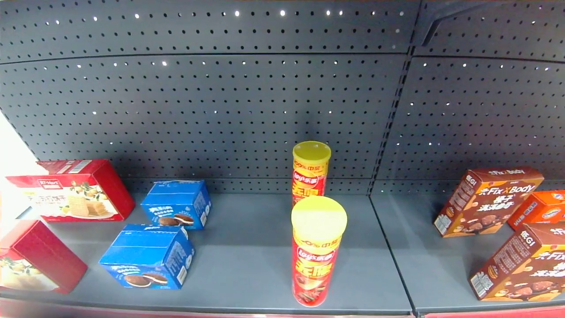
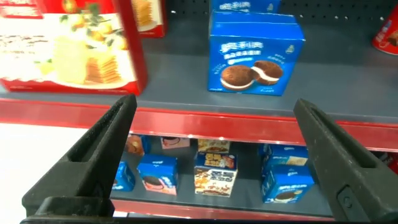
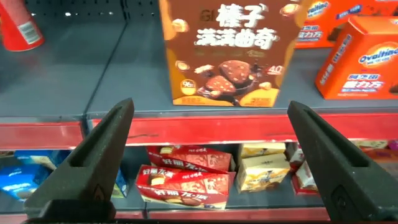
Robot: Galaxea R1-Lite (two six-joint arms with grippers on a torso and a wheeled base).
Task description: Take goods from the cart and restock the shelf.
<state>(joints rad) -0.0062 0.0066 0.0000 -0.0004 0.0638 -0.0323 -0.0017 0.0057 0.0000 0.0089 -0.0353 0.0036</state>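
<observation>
Head view: chip cans (image 1: 318, 249) between blue boxes (image 1: 148, 256) and brown boxes (image 1: 485, 201); left tool (image 2: 214, 104), right tool (image 3: 211, 104) wide.

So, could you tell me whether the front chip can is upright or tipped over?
Upright: the front chip can stands on its base on the shelf, yellow lid on top.

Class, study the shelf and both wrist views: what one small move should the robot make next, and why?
Probably pull both arms back from the dark grey metal shelf to fetch stock: the left gripper and right gripper both hang open and empty before its red front edge, leaving nothing to place.
</observation>
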